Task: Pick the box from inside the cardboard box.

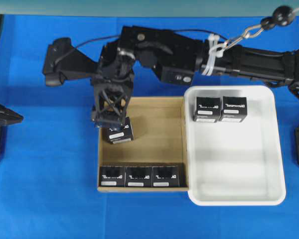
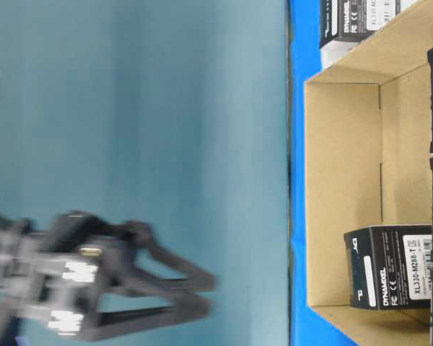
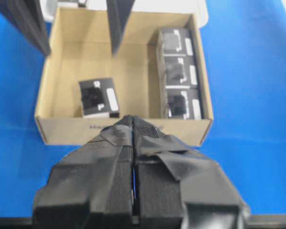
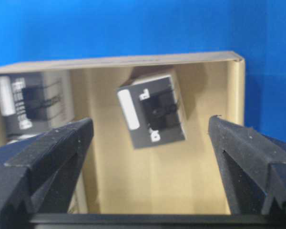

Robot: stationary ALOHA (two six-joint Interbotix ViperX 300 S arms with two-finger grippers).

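The right arm reaches across from the right side and bends down over the cardboard box [image 1: 154,124], near its far-left corner. The right tool [image 1: 111,118] hangs just above the box [image 1: 120,134], fingers spread wide, gripping nothing. That box lies loose and slightly turned on the carton floor. The left tool [image 3: 134,143], fingers pressed together and empty, sits outside the carton's wall.

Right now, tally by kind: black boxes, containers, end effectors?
Black boxes in the cardboard box: 4 (one loose, a row of three)
Black boxes in the white tray: 2
Containers: 2
End effectors: 2, left and right
Total: 10
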